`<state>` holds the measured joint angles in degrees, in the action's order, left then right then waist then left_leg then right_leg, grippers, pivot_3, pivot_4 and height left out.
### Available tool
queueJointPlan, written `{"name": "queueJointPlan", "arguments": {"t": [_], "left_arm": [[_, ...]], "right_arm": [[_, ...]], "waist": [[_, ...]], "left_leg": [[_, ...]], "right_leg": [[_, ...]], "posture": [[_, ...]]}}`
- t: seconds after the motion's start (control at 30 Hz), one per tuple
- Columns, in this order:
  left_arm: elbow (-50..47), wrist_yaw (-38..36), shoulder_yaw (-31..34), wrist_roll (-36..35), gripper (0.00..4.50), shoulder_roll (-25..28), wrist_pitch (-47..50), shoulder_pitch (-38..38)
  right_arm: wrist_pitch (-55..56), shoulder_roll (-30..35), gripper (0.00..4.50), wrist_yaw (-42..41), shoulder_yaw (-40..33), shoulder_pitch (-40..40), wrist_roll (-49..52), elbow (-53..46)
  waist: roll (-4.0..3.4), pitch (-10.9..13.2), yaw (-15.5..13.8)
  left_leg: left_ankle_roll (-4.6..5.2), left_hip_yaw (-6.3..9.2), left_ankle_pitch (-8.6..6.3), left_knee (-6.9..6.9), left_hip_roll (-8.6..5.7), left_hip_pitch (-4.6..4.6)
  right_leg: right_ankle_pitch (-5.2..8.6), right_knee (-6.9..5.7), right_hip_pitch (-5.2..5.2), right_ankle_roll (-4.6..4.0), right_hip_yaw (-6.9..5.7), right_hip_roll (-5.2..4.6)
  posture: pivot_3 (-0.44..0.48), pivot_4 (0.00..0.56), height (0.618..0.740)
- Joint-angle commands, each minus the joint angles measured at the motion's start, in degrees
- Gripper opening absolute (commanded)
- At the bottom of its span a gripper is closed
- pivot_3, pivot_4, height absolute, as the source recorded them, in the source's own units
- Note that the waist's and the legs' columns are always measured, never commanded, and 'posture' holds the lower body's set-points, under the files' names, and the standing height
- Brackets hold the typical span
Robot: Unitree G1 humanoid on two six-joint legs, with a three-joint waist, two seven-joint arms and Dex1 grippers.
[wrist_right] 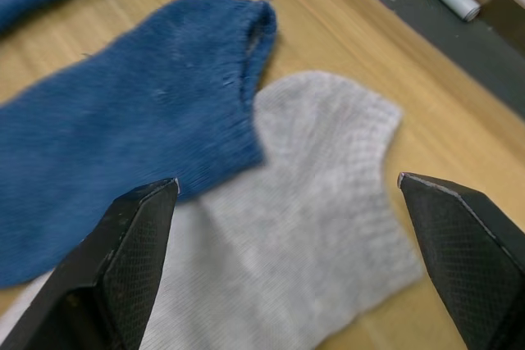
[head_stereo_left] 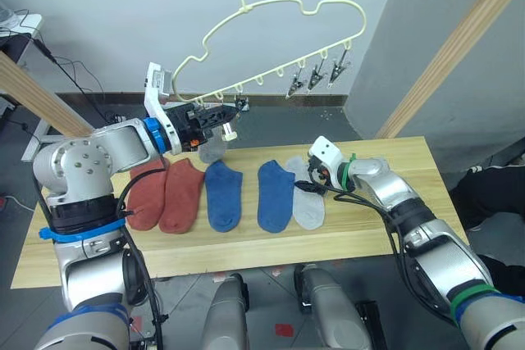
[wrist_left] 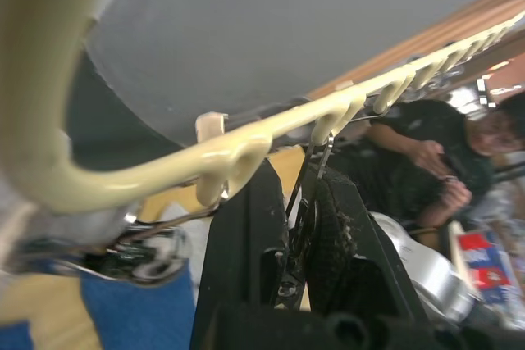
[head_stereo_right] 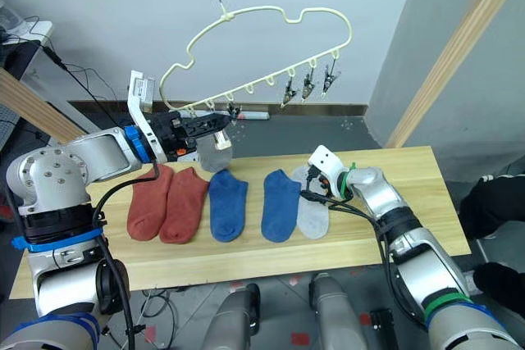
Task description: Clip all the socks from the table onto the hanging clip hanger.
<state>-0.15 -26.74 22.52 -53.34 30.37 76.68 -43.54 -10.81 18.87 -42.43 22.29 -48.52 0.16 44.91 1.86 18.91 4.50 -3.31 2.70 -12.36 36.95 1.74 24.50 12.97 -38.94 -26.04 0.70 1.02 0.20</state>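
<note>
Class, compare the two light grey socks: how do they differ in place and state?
One grey sock hangs from the clip hanger, at the left claw; the other grey sock lies flat on the table, beside a blue sock, under the open right claw. Both are light grey.

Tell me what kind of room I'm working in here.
Probably a lab or test workspace, not a home laundry: a bare wooden table against a plain wall, cables trailing on the grey floor, and the clip hanger hung within a wooden pole frame.
</note>
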Motion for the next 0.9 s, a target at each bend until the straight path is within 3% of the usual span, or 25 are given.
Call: {"name": "queueJointPlan", "arguments": {"t": [0.03, 0.27, 0.7, 0.8, 0.9], "left_arm": [[-1.2, 1.5, 0.3, -1.5, 0.23, 0.2, 3.8, 1.6], [-2.0, 3.3, 0.9, -2.9, 0.23, -0.4, 4.3, 2.1], [-1.2, 3.4, 0.5, -3.6, 0.23, -0.4, 3.9, 1.7], [-0.6, 4.1, 1.4, -4.2, 0.23, -1.2, 4.5, 1.3], [0.5, 6.5, 3.5, -5.0, 0.23, -3.2, 4.8, 0.6]], "right_arm": [[5.6, -0.6, 4.50, 0.0, -0.3, -1.7, -3.6, 5.1], [5.0, -1.6, 4.50, -4.6, -0.9, -2.0, -6.0, 9.6], [9.8, 1.6, 0.05, -7.3, 0.1, 0.9, -11.4, 6.3], [7.3, 3.8, 0.01, -10.7, -2.0, 3.0, -9.2, -1.9], [-0.5, 7.8, 0.01, -16.5, -4.3, 7.0, -5.1, -16.5]], "waist": [[0.00, 0.0, -0.2], [0.00, 0.0, -0.2], [0.00, 0.0, -0.3], [0.00, 0.0, -0.4], [-0.01, 0.0, -0.8]], "left_leg": [[0.00, -0.02, 0.00, 0.00, -0.04, 0.00], [-0.05, -0.08, -0.01, -0.01, -0.07, -0.06], [-0.07, -0.08, -0.02, -0.03, -0.14, -0.70], [-0.07, -0.06, -0.02, -0.03, -0.13, -0.70], [-0.09, -0.04, -0.03, -0.06, -0.14, -0.65]], "right_leg": [[0.00, 0.00, 0.00, -0.01, 0.00, -0.07], [-0.04, -0.01, 0.06, -0.06, 0.03, -0.16], [0.01, 0.11, 0.73, 0.02, 0.05, -0.20], [0.01, 0.11, 0.73, 0.02, 0.05, -0.20], [0.01, 0.15, 0.71, 0.02, 0.03, -0.21]], "posture": [[-0.018, 0.334, 0.740], [-0.017, 0.335, 0.740], [-0.024, 0.338, 0.740], [-0.021, 0.338, 0.740], [-0.019, 0.339, 0.740]]}}
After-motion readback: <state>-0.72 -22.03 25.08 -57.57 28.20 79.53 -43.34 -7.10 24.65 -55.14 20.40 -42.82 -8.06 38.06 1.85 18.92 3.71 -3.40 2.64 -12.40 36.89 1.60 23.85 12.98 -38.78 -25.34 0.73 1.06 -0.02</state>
